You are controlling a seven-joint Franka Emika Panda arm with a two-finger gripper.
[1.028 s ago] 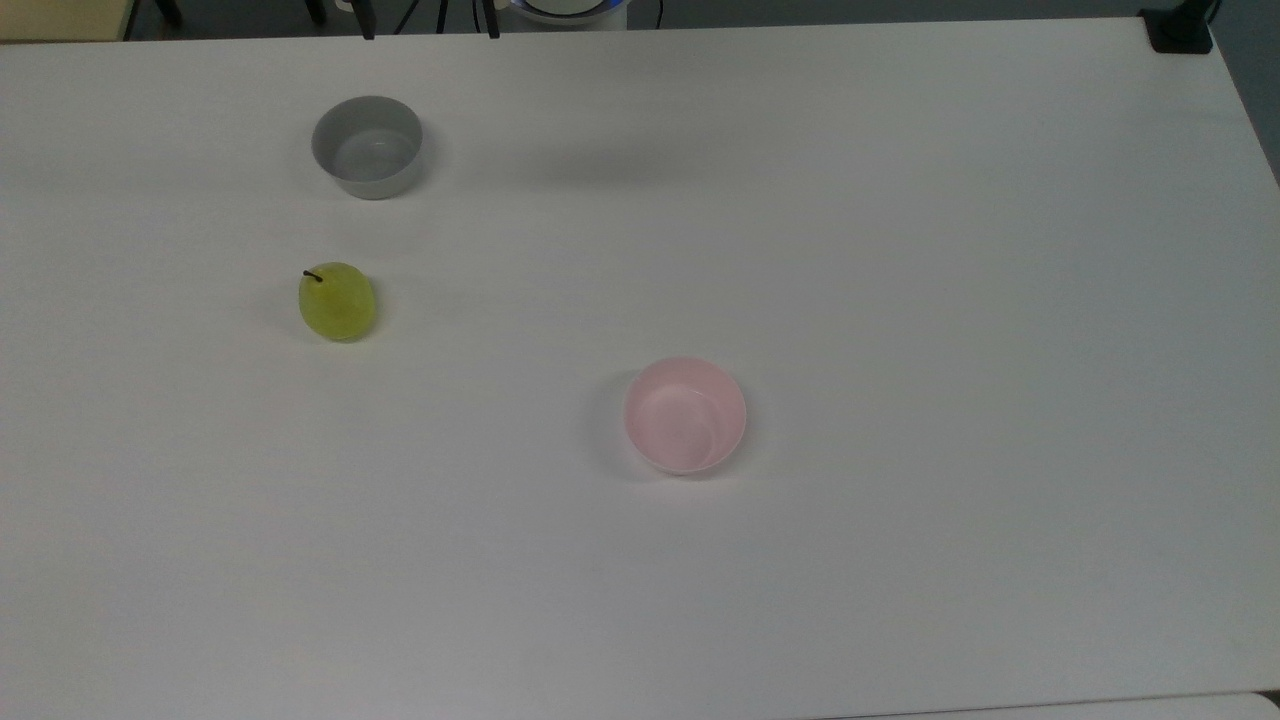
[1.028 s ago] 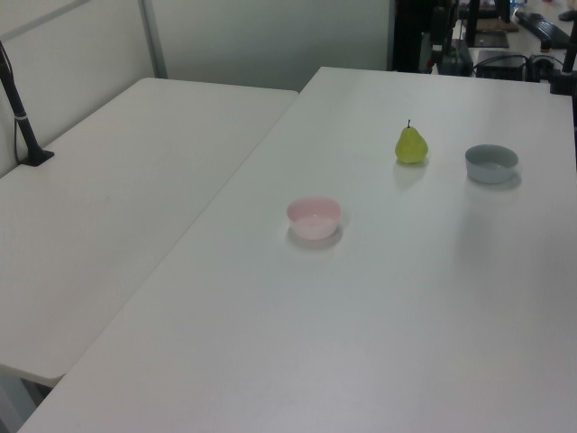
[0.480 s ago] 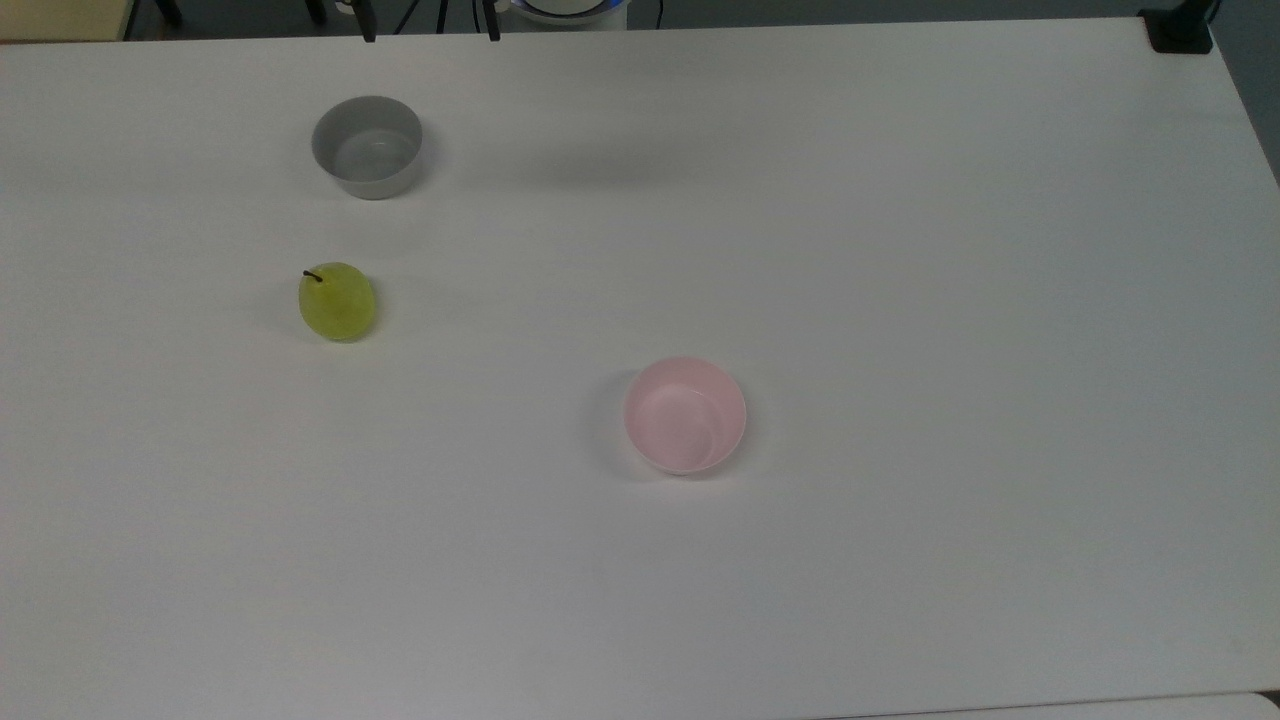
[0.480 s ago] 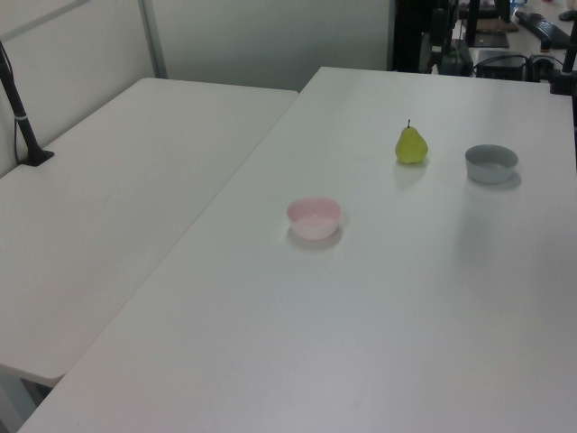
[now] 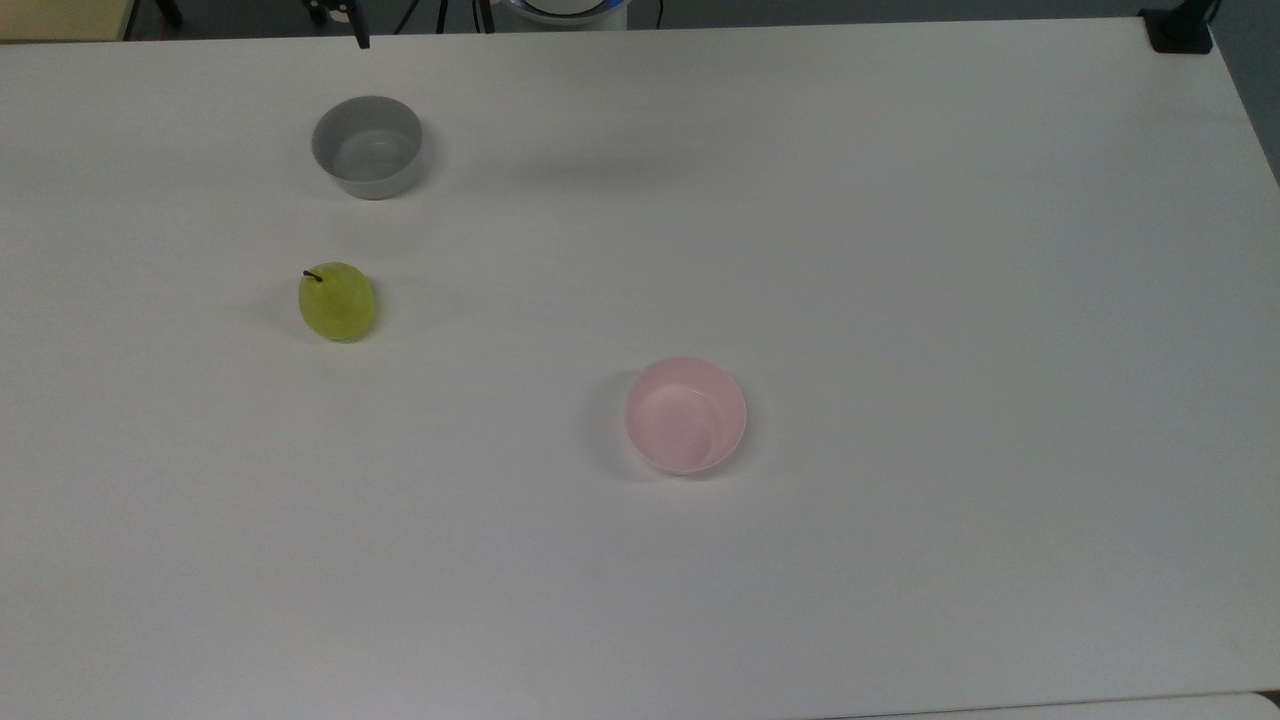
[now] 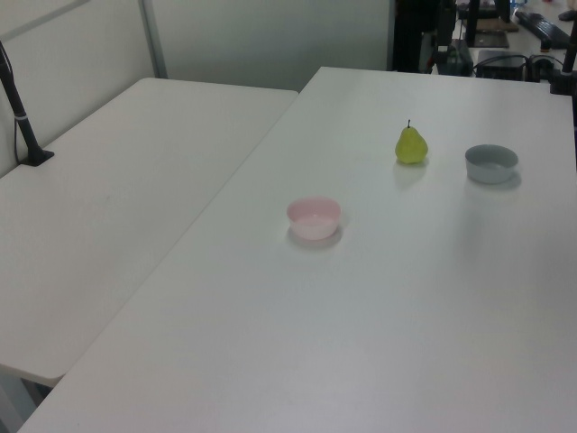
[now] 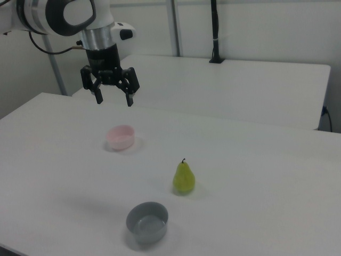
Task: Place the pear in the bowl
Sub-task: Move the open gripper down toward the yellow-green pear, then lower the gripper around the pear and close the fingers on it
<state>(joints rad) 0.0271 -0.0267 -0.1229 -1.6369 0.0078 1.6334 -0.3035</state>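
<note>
The yellow-green pear (image 5: 337,302) (image 6: 411,146) (image 7: 184,178) stands upright on the white table, its dark stem up. The pale pink bowl (image 5: 686,415) (image 6: 314,217) (image 7: 120,137) sits empty near the table's middle, well apart from the pear. In the right view my gripper (image 7: 114,101) hangs open high over the table, up and left of the pink bowl, with nothing between its fingers. One dark fingertip (image 5: 362,40) pokes in at the top view's upper edge, beyond the grey bowl.
An empty grey bowl (image 5: 367,147) (image 6: 491,162) (image 7: 147,221) stands close to the pear. A second white table (image 6: 117,207) adjoins on the left view's left, with a black post (image 6: 22,117) clamped to it. The robot base (image 5: 568,10) is at the top view's upper edge.
In the top view the dark finger tips at the upper edge have shifted slightly left. The pear and both bowls have not moved.
</note>
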